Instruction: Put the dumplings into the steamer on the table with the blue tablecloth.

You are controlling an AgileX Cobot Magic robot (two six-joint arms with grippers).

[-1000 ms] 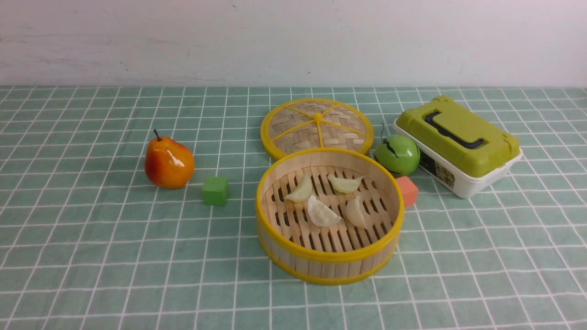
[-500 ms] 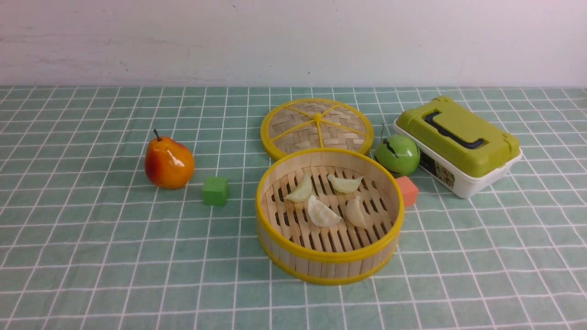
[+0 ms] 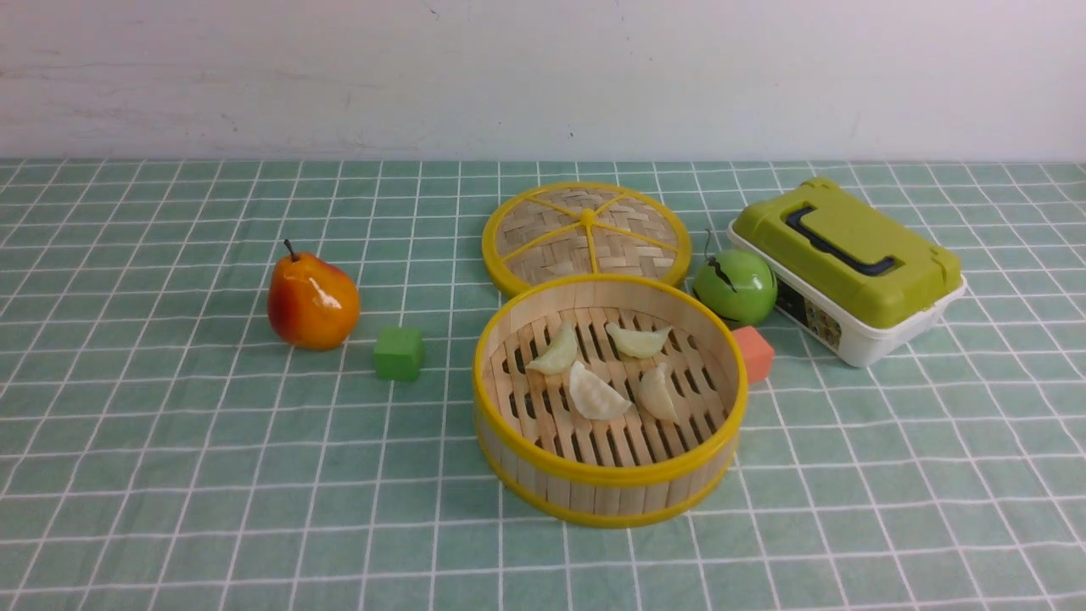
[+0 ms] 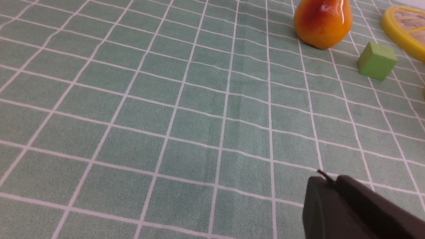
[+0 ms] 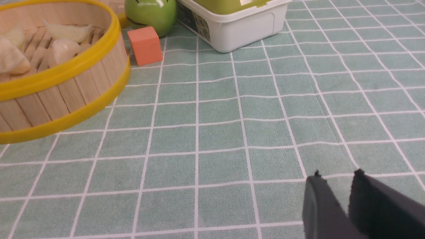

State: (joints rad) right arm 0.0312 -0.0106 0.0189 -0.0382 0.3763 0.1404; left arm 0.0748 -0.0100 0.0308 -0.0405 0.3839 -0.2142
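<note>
Front view shows all four dumplings lying on the slatted floor of the steamer, which stands on the table with the blue tablecloth just in front of the woven lid; none lies outside it, so the loading appears complete. Neither arm is over the steamer. The left gripper, jaws together and empty, sits well off on the near side of the pear, while the right gripper, jaws slightly apart and empty, is nearer.
</note>
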